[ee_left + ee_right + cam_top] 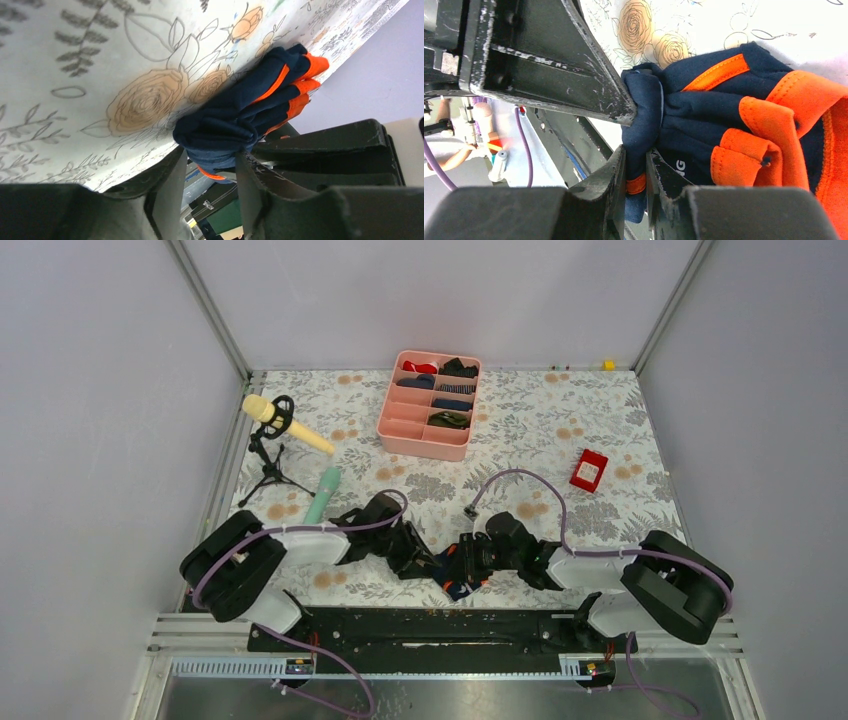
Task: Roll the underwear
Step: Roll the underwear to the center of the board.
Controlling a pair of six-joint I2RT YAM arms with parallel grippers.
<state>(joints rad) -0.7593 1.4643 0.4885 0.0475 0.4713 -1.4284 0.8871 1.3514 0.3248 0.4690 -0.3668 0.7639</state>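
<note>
The underwear (pixel 457 578) is a bunched dark navy bundle with orange waistband edges, lying at the near edge of the flowered table between my two arms. My left gripper (pixel 428 562) meets it from the left. In the left wrist view the left gripper (pixel 212 161) has the end of the bundle (pixel 240 107) between its fingertips. My right gripper (pixel 472 562) meets it from the right. In the right wrist view the right gripper (pixel 636 165) is pinched tight on a navy fold with an orange edge (pixel 704 115). The underside of the bundle is hidden.
A pink divided tray (pixel 428 445) with several small rolled garments stands at the back middle. A yellow microphone on a black stand (pixel 285 423) and a teal cylinder (pixel 323 495) are at the left. A red box (pixel 588 470) lies at the right. The black base rail (pixel 430 625) runs just in front of the bundle.
</note>
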